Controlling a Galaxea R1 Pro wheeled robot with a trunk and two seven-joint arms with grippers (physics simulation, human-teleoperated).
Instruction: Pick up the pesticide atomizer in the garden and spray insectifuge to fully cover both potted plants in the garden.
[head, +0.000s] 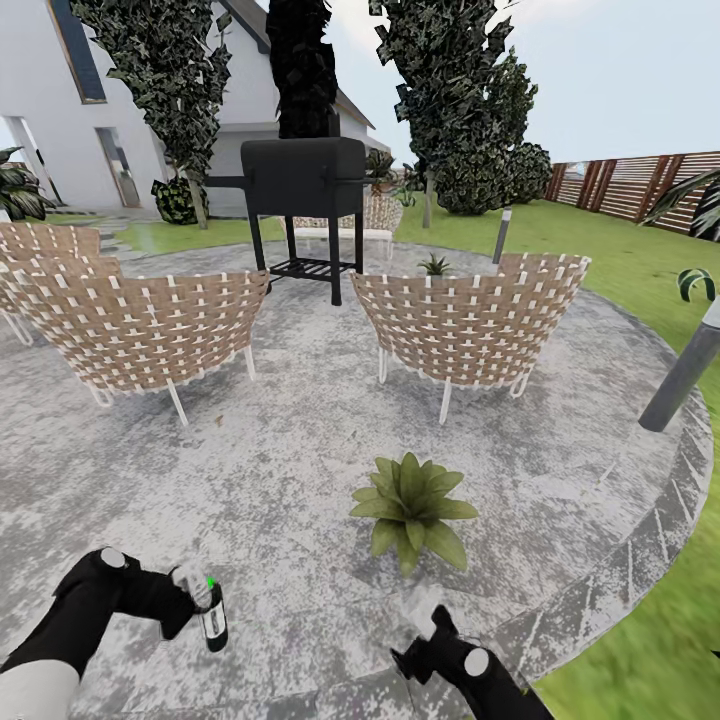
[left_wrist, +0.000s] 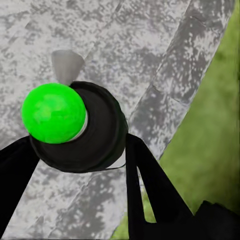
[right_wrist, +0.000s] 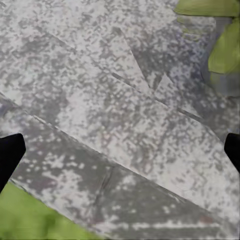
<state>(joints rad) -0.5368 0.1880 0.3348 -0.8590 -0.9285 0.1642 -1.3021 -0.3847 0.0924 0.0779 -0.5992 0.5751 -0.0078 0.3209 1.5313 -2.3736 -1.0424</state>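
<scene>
Mottled grey round stone patio (head: 300, 450); green pointed-leaf potted plant (head: 410, 505); tan-and-white woven wicker chairs (head: 140, 325); black metal grill (head: 303, 180).

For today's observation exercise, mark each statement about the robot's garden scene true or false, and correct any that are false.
1. The left gripper holds the pesticide atomizer. True.
2. The right gripper grips a potted plant. False: its fingers are spread apart over the stone patio with nothing between them.
3. A potted plant sits on the patio in front of the robot, nearer than the wicker chairs. True.
4. The black grill stands on the lawn beside the wooden fence. False: it stands on the patio behind the chairs, far from the fence.
5. The atomizer's top is green. True, as the left wrist view shows.
</scene>
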